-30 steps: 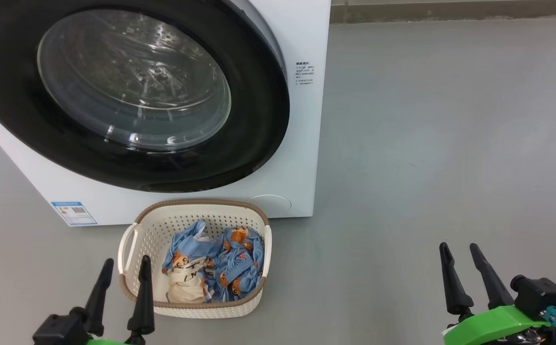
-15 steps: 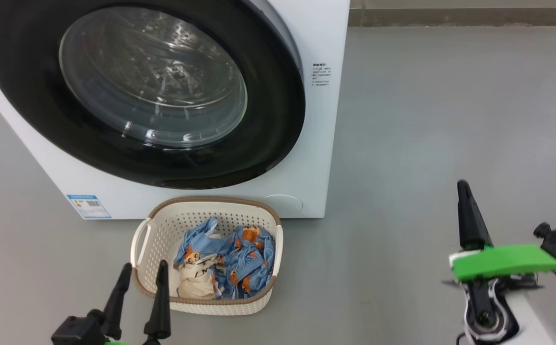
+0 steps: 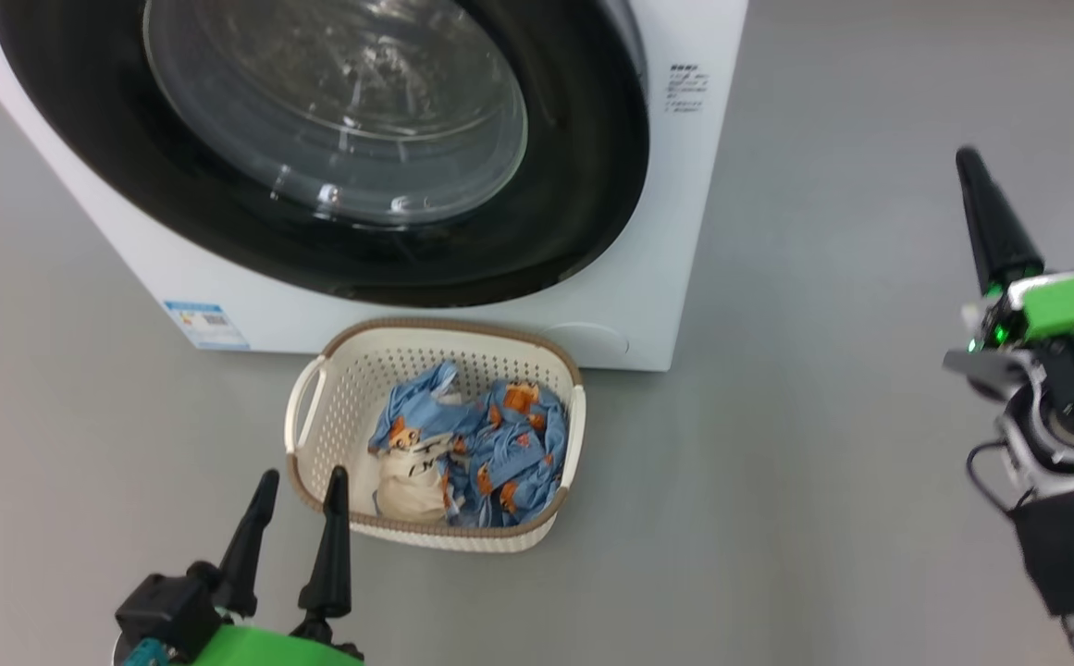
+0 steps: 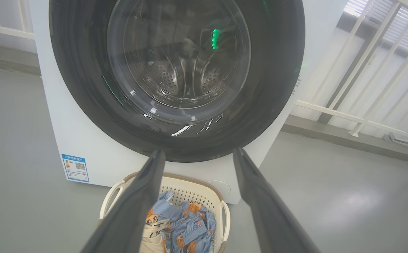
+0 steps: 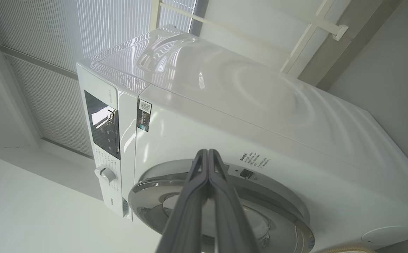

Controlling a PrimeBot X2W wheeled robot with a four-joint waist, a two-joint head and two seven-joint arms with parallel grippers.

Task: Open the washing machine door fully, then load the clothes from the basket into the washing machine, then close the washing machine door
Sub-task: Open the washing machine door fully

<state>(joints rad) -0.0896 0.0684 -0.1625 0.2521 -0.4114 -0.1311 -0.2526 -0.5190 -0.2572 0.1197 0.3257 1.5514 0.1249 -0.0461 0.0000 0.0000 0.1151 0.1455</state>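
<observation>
The white washing machine [image 3: 685,231] stands at the upper left, and its round black washing machine door [image 3: 583,213] with the glass bowl lies shut against the front. On the floor before it sits the cream basket [image 3: 310,416], holding the clothes [image 3: 499,444]: blue bear-print fabric and a cream piece. My left gripper [image 3: 302,479] is open and empty just in front of the basket's near left corner. Off to the machine's right, my right gripper [image 3: 968,159] is raised, shut on nothing. Beyond its shut fingers [image 5: 207,151], clear of them, lies the door's rim [image 5: 147,182]. The open left gripper [image 4: 197,151] frames the door [image 4: 84,88] above the basket [image 4: 223,214].
Bare grey floor [image 3: 823,416] stretches to the right of the machine and basket. A blue label [image 3: 206,324] marks the machine's lower front corner. A control panel [image 5: 102,123] with a knob [image 5: 103,173] sits at the machine's top. A white railing [image 4: 348,119] runs behind it.
My right gripper has shut its fingers, turned and risen along the right side. The head camera has shifted, sliding machine and basket rightward in its view. The left gripper stays open.
</observation>
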